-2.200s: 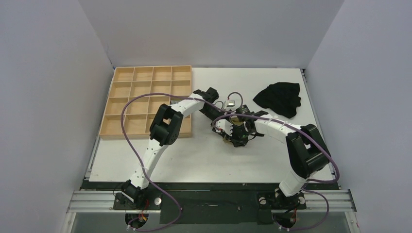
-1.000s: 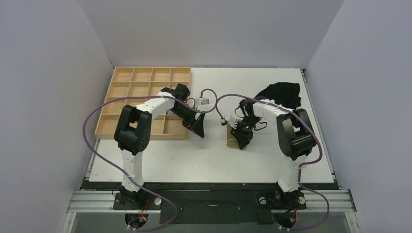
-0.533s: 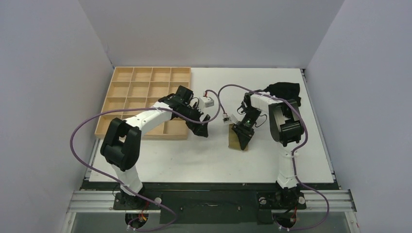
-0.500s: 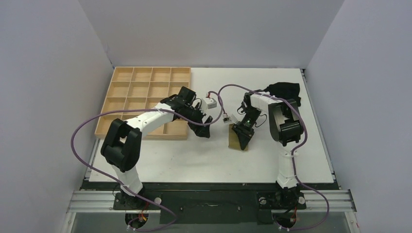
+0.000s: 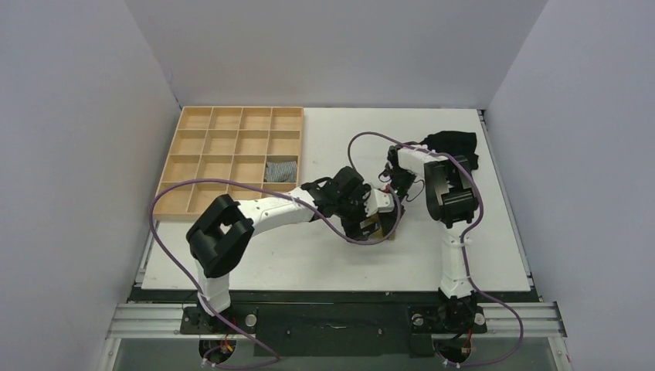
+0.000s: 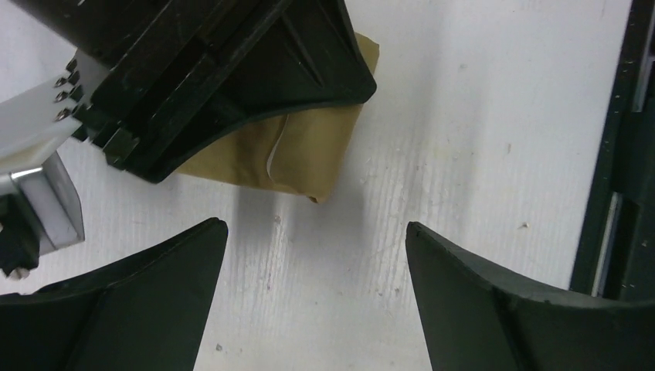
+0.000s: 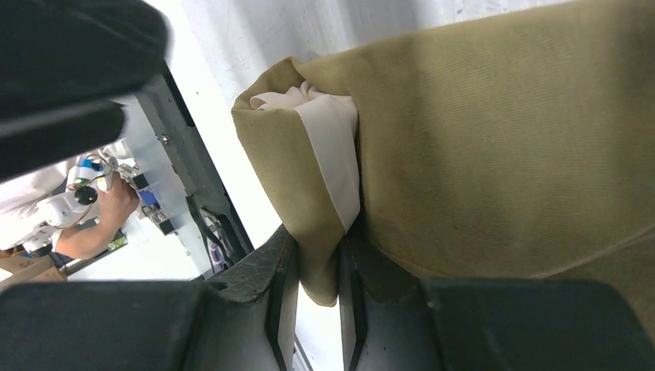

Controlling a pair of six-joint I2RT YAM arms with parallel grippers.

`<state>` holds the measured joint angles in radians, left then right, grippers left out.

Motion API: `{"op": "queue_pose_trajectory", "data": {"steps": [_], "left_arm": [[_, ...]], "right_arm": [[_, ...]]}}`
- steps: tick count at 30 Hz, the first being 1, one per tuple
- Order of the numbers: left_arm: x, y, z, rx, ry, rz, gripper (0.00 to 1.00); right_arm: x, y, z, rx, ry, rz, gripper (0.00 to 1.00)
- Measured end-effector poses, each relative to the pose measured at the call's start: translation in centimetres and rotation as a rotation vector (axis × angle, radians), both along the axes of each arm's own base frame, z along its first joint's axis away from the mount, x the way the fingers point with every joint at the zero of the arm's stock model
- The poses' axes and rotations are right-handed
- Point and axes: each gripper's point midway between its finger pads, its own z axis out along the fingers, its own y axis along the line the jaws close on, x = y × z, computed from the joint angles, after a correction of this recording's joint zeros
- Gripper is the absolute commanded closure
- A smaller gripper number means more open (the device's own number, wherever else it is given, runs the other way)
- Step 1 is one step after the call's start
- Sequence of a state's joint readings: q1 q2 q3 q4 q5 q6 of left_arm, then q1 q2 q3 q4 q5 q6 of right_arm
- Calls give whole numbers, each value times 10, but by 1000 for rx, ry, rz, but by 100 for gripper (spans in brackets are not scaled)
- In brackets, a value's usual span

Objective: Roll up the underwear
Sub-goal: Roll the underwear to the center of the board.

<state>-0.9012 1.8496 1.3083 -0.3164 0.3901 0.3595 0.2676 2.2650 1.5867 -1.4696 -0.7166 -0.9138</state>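
See the soft olive-khaki fabric underwear [image 7: 502,139] with its cream-white panel lying folded on the flat white tabletop [image 5: 293,255], right of centre. Note the black two-finger right gripper [image 7: 315,259] clenched on a fold at its edge, and the black left gripper [image 6: 311,232] spread wide, grasping nothing, just beside the garment's corner.

- The underwear [image 7: 494,139] is matt olive-khaki cloth with a fine ribbed weave. Its tucked-in panel [image 7: 336,147] is smoother cream cloth.
- The table [image 6: 479,139] is white and matt, with a faint lined grain and small specks.
- The left gripper [image 6: 317,226] has smooth black plastic fingers [image 6: 502,309] with a dull sheen.
- The tray [image 5: 239,108], upper left in the top view, is pale bare wood.
- The black garment [image 5: 459,141] is matt cloth.
- The striped roll [image 5: 280,170] is grey cloth.
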Motion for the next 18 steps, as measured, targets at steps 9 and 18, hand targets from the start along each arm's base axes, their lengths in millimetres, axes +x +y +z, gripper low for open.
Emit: {"op": "queue_pose_trajectory", "data": {"steps": [9, 18], "left_arm": [[-1, -25, -26, 18, -118, -89, 17], [-6, -32, -52, 50, -131, -123, 30]], "right_arm": [[-4, -2, 1, 4, 41, 3, 98], [-4, -2, 1, 3, 42, 3, 98]]}}
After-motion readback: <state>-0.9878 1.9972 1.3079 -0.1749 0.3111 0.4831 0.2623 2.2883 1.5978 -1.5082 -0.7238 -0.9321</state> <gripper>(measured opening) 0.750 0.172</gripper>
